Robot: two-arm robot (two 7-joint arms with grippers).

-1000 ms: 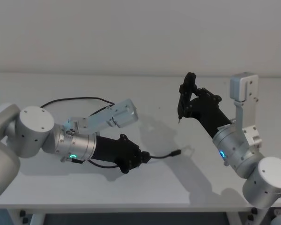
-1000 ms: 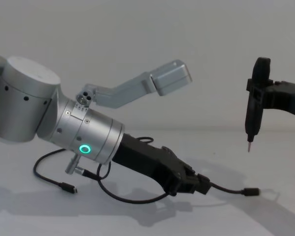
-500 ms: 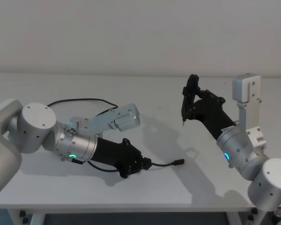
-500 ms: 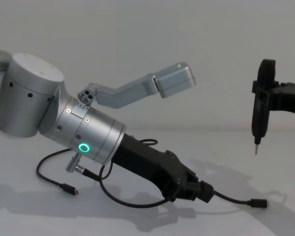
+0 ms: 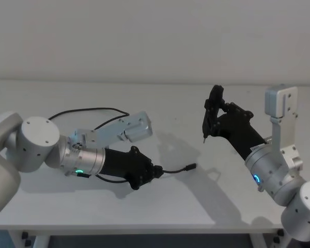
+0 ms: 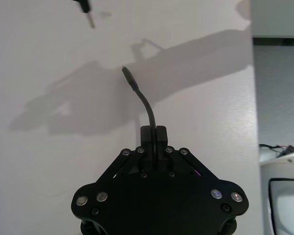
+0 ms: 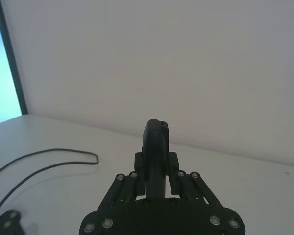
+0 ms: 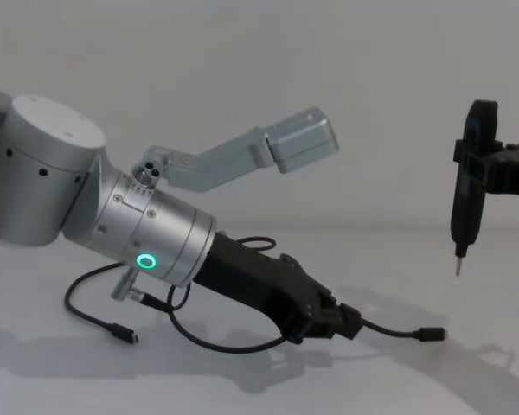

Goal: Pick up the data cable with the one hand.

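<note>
1 data cable (image 5: 87, 109), 2 plugs, 2 arms, 2 pincers. Left pincer (image 5: 155, 173) sits low over the white worktop (image 5: 170, 206), left of centre, fingers together and clamped on the cable close to one end. A short stub runs out past the fingertips toward the robot's right and ends in plug 1 (image 8: 431, 334), which looks slightly off the surface. The rest of the cable trails back under the silver left arm in loose loops, with one long loop lying behind the arm on the worktop. Plug 2 (image 8: 121, 331) rests on the worktop under the arm's elbow. Left arm ring glows green (image 8: 147, 261). Right pincer (image 5: 215, 112) hangs raised at right, well apart from the cable, closed on 1 slim black pin-tipped tool (image 8: 464, 226) pointing down
</note>
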